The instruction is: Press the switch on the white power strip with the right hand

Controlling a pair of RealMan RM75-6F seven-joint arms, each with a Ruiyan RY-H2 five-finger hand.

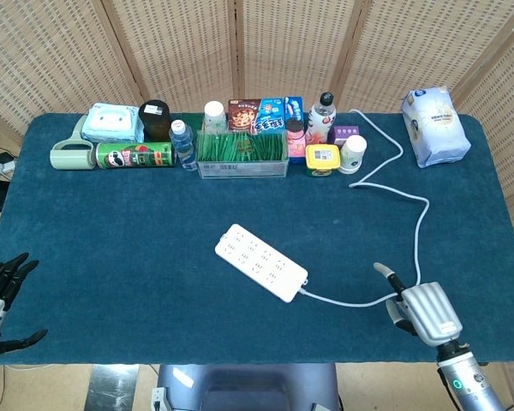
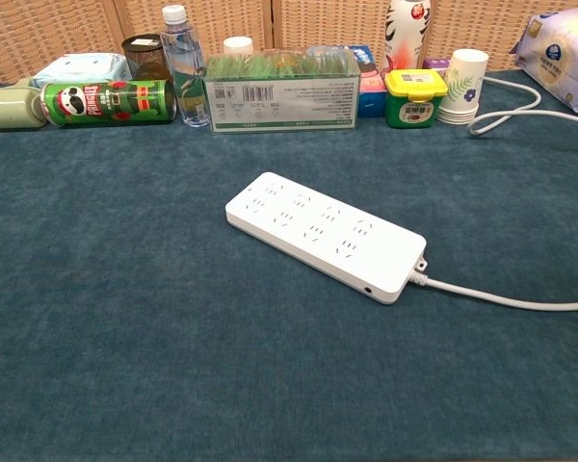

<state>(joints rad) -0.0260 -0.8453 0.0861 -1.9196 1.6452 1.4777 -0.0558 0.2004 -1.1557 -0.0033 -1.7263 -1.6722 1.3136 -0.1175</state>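
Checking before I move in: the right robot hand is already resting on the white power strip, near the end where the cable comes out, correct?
Not quite. In the head view the right robot hand is off the white power strip, near the table's front edge by the cable. It has not reached the strip's cable end. The chest view shows the strip untouched.

You're at a staged test setup: blue-clothed table (image 1: 111, 248), woven screen (image 1: 171, 51) behind, groceries (image 1: 240, 137) lined along it.
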